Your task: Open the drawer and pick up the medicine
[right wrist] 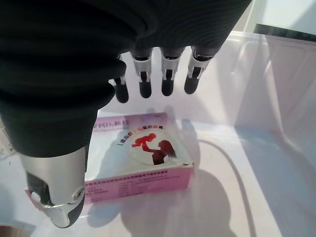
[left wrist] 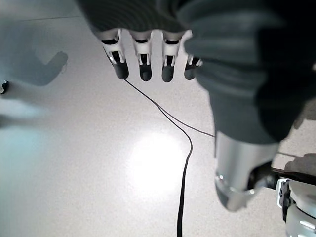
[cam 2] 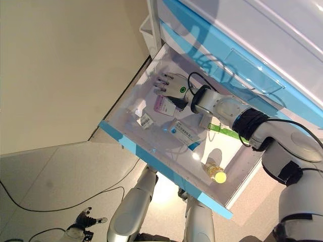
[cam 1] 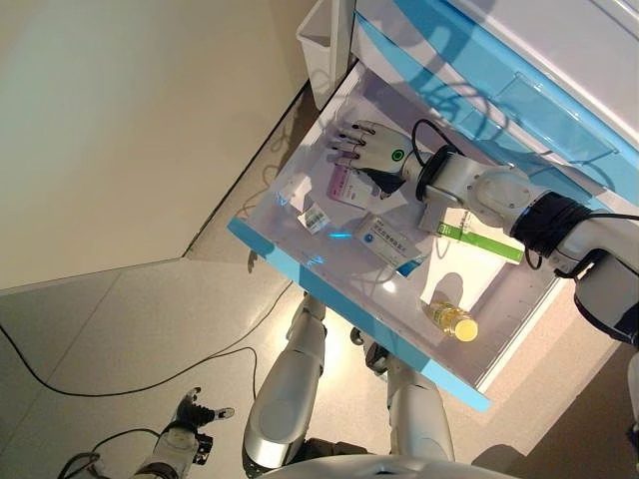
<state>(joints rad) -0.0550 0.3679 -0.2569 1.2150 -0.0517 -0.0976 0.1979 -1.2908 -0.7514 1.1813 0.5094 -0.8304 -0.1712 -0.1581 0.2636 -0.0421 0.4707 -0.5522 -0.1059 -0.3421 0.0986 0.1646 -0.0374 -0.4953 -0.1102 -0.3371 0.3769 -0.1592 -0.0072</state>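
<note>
The white drawer with a blue front edge [cam 1: 329, 289] stands pulled out of the cabinet. A pink and white medicine box [cam 1: 344, 186] lies flat in its far left part. My right hand [cam 1: 369, 150] reaches into the drawer and hovers just over this box, fingers straight and thumb apart. The right wrist view shows the box [right wrist: 143, 158] below the fingertips [right wrist: 168, 81], not held. My left hand [cam 1: 185, 424] hangs low by the floor, fingers [left wrist: 145, 61] straight and empty.
Also in the drawer are a white and blue box [cam 1: 391, 239], a long green box [cam 1: 484, 239], a yellow-capped bottle [cam 1: 451, 321] and a small white box [cam 1: 316, 216]. A white bin [cam 1: 319, 45] hangs beside the cabinet. A black cable [cam 1: 150, 384] runs over the floor.
</note>
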